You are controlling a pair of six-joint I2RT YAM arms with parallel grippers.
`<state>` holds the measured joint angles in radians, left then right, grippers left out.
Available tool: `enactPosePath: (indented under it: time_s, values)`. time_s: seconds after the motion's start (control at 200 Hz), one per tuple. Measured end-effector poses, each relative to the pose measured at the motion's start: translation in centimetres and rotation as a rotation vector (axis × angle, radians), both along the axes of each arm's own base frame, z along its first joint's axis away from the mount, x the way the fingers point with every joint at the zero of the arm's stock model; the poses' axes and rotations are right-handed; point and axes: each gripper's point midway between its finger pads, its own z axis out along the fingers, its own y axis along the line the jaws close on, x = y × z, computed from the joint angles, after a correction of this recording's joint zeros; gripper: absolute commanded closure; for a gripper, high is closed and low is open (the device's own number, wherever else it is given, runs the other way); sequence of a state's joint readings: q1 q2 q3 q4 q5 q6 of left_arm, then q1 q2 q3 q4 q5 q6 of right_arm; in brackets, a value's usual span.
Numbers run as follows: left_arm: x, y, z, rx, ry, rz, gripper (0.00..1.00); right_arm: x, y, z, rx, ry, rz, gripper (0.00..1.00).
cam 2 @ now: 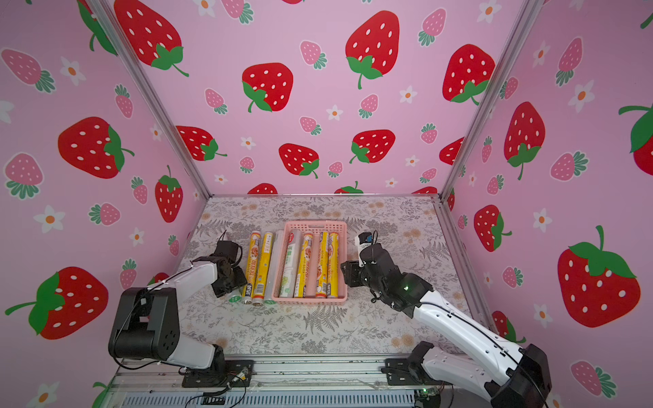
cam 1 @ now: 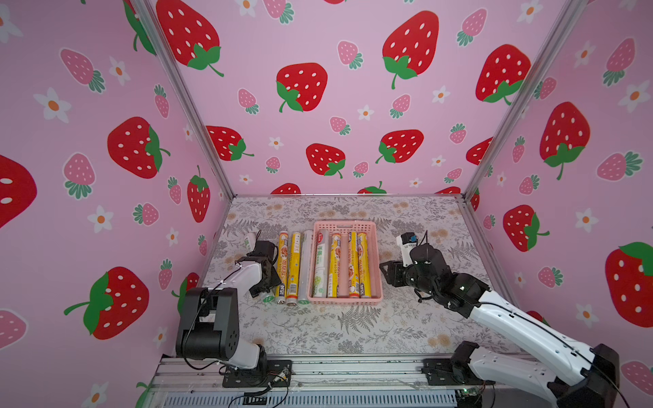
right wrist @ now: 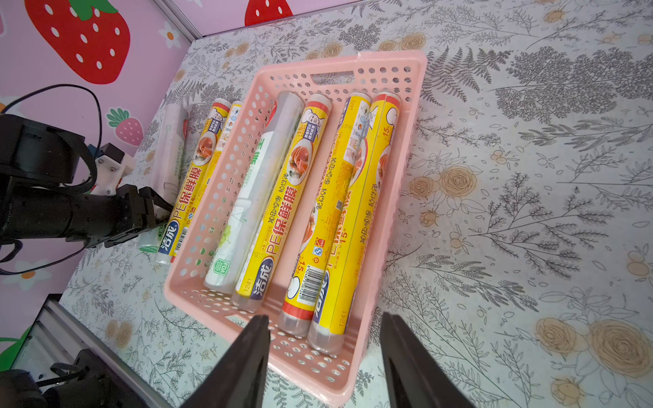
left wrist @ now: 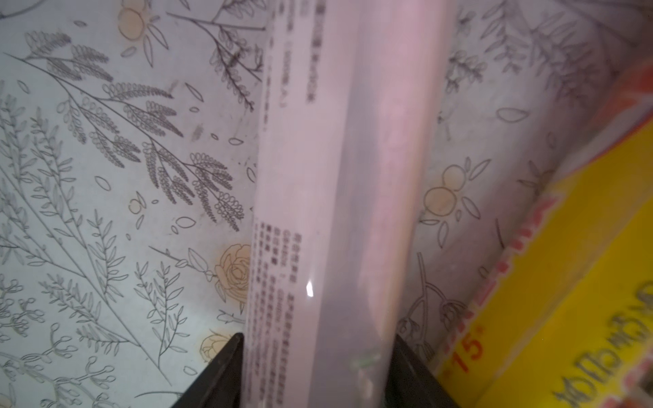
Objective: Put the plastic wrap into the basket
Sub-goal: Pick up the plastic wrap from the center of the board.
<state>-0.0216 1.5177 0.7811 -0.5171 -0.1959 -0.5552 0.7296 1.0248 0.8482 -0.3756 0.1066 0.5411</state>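
Tabletop (cam 1: 353,328): flowery, carrying everything.
Left claw (left wrist: 318,337): pinching white roll (left wrist: 318,176).
Right claw (right wrist: 323,316): hanging spread, empty, beside basket (right wrist: 388,67).
Basket: holding four rolls (right wrist: 282,197); three rolls (cam 1: 293,268) lying between it and left claw.

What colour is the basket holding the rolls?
The basket is pink, with round holes through its sides; the right wrist view shows it best.
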Motion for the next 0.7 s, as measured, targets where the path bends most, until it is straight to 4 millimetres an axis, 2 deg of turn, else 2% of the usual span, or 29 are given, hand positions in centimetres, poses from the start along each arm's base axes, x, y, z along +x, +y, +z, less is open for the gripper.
enactPosePath:
  time_s: [0.065, 0.15, 0.21, 0.47, 0.565, 0.7]
  values:
    - [0.0, 0.0, -0.2, 0.002, 0.008, -0.002, 0.45, 0.0, 0.0, -0.1, -0.003, 0.002, -0.001, 0.45]
    - [0.0, 0.1, -0.2, 0.006, 0.009, -0.001, 0.63, 0.0, -0.1, -0.1, -0.003, 0.001, -0.002, 0.45]
    - [-0.1, 0.1, -0.1, 0.005, 0.011, 0.005, 0.68, 0.0, -0.1, -0.1, -0.003, 0.000, -0.003, 0.45]
    - [-1.2, 0.1, 1.1, 0.001, 0.015, 0.014, 0.70, -0.1, -0.2, 0.3, 0.006, -0.011, -0.004, 0.45]
    - [-1.9, 0.0, 2.3, -0.002, 0.006, 0.014, 0.70, -0.1, -0.2, 0.4, 0.006, -0.011, -0.004, 0.45]
    - [-1.7, -0.6, 5.5, -0.001, -0.049, -0.010, 0.69, -0.1, -0.2, 0.4, 0.007, -0.012, -0.004, 0.45]
